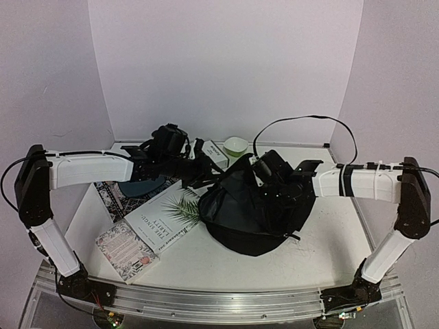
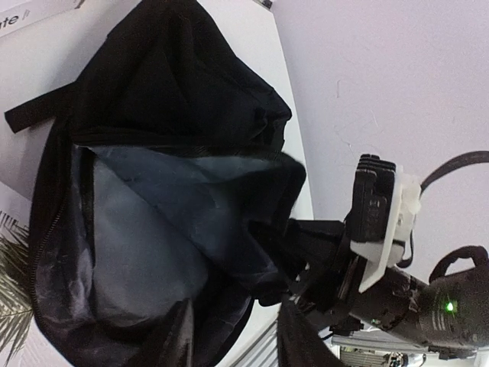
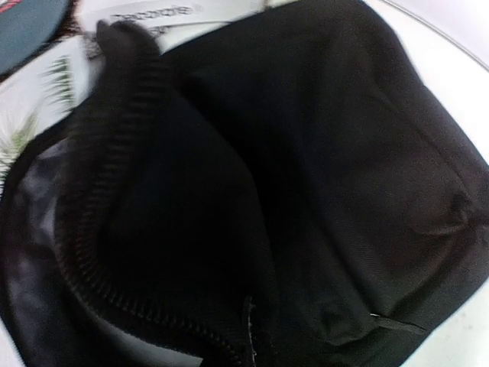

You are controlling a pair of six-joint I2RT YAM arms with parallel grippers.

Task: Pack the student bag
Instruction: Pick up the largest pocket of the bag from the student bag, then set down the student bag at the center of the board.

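On the worktop (image 1: 322,240) before you, a white book (image 1: 161,214) lies left of the black student bag (image 1: 254,205), slumped open at centre. Your left fingers (image 2: 294,340) stand released above its mouth; your right fingers (image 2: 321,245) are clenched on its rim.

student bag (image 1: 257,205): black outside, grey inside
big book (image 1: 161,218): white with a green leaf picture
small book (image 1: 127,250): pink with little flowers
mat (image 1: 110,195): dark with pale patterns
plate (image 1: 144,186): dark teal
bowl (image 1: 235,145): light green
table (image 1: 329,240): white
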